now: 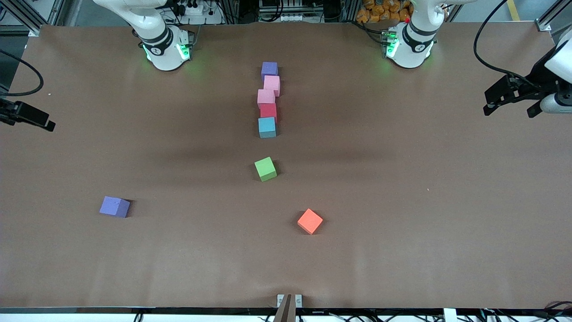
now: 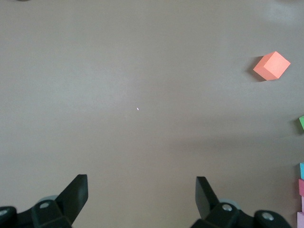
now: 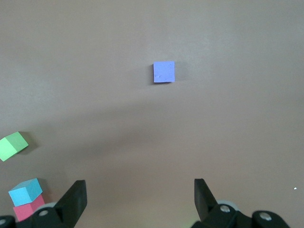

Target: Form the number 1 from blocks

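Observation:
Five blocks stand in a column at mid-table: purple (image 1: 269, 69) nearest the bases, then pink (image 1: 271, 85), pink (image 1: 266, 98), red (image 1: 268, 111) and light blue (image 1: 267, 127). The green block (image 1: 265, 168) lies alone nearer the camera, the orange block (image 1: 309, 221) nearer still. A second purple block (image 1: 115, 206) (image 3: 164, 71) sits toward the right arm's end. My left gripper (image 1: 508, 112) (image 2: 141, 187) hangs open and empty over its end of the table. At the other end my right gripper (image 1: 44, 124) (image 3: 139, 190) is also open, holding nothing.
The brown table mat (image 1: 402, 179) runs to the front edge, where a small bracket (image 1: 289, 300) sits. Both robot bases (image 1: 166, 47) (image 1: 409, 44) stand along the back edge. A black cable (image 1: 487, 58) loops over the left arm's end.

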Controlling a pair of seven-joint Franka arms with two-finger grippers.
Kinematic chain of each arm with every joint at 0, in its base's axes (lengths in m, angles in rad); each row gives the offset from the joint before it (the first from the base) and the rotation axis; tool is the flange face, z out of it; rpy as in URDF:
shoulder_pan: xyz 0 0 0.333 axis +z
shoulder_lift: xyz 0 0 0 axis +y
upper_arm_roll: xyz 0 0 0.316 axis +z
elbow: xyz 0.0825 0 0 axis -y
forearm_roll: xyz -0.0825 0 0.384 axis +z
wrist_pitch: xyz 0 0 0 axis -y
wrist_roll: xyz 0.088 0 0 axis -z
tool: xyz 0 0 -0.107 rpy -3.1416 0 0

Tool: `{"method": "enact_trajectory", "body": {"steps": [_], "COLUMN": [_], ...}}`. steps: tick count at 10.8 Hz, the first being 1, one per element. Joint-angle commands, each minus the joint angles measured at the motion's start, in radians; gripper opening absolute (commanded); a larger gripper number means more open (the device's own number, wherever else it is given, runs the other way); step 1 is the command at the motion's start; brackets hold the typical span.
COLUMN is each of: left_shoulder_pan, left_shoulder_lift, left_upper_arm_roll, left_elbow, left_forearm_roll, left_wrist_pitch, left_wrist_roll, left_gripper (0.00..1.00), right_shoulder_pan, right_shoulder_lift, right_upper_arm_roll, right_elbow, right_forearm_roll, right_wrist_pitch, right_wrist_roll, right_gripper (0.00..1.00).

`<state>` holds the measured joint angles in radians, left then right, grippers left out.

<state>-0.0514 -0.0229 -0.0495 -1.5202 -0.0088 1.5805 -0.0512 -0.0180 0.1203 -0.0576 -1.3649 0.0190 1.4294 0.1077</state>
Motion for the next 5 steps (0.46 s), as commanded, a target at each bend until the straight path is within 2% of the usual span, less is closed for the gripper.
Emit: {"method": "enact_trajectory", "body": {"steps": [1,5], "left_shoulder_pan": [-0.001,0.013], "left_shoulder_lift": [0.008,0.008], "left_upper_arm_roll": [-0.006,-0.006], "left_elbow": [0.018,0.017], "left_forearm_roll": [0.015,-0.022], "left_wrist_pitch": [0.001,0.001], "left_wrist_roll": [-0.022,-0.055], "left_gripper": [1.00,1.00], "right_shoulder_pan": [-0.011,-0.010], "right_shoulder_lift": [0.004,0.004], "right_upper_arm_roll": [0.010,0.010], "right_elbow": [0.012,0.012], "right_forearm_roll": [-0.010,-0.011], "right_wrist_pitch": [-0.009,-0.010], "right_wrist_roll": [0.001,0.003], "right_gripper": [1.00,1.00]}}
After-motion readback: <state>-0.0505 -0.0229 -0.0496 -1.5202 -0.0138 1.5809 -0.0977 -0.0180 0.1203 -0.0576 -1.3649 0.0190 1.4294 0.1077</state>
